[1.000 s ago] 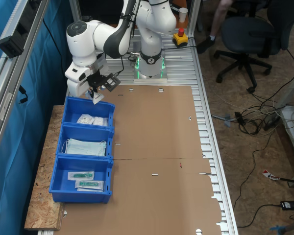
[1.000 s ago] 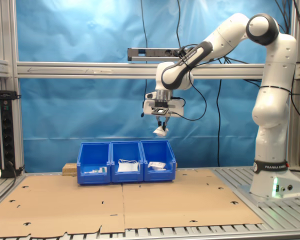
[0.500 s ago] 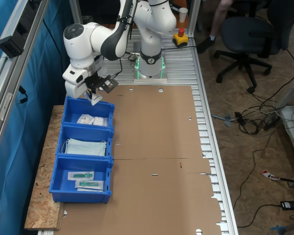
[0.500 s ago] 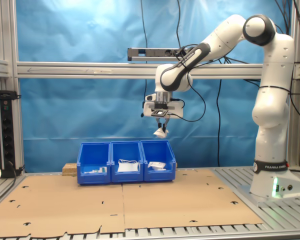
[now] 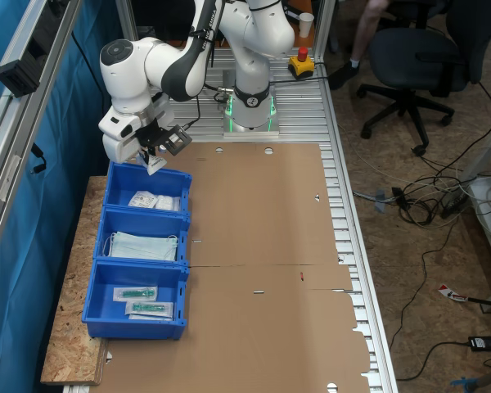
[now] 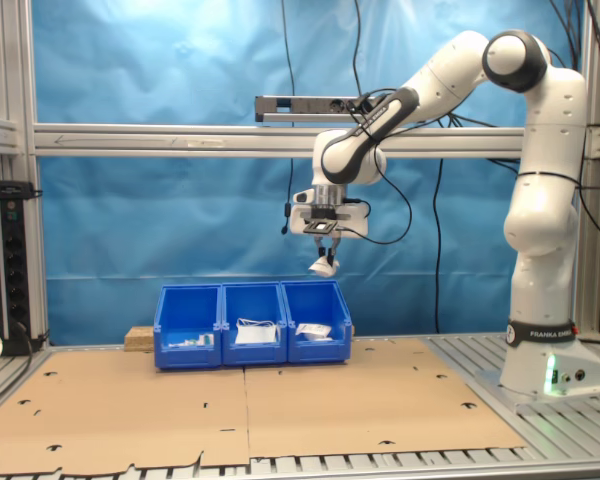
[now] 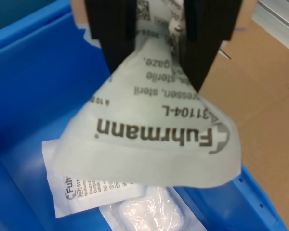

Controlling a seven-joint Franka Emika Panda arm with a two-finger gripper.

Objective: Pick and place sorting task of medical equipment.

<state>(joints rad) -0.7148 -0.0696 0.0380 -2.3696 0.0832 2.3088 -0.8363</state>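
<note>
The white packet (image 7: pixel 154 139) hangs from my gripper (image 7: pixel 159 43), pinched at its upper edge between my two black fingers (image 7: pixel 111 33), which are closed tight on it so the packet bulges and folds below them. In the first exterior view the packet (image 5: pixel 155 164) sits in the air just above the end bin (image 5: pixel 147 193), the blue bin nearest the arm's base (image 5: pixel 250 115). In the second exterior view the packet (image 6: pixel 323 267) hangs clear above that bin (image 6: pixel 317 322), not touching it.

In the wrist view, more white packets (image 7: pixel 94 197) lie flat on the floor of that end bin (image 7: pixel 24 96), directly beneath the one I hold.

Next to the end bin, in the first exterior view, is a middle bin (image 5: pixel 143 237) with pale blue face masks (image 5: pixel 143 245), and beyond that a third bin (image 5: pixel 136 301) with clear pouches (image 5: pixel 139 300) holding green parts. All three bins rest at the edge of a brown cardboard sheet (image 5: pixel 262 270).
</note>
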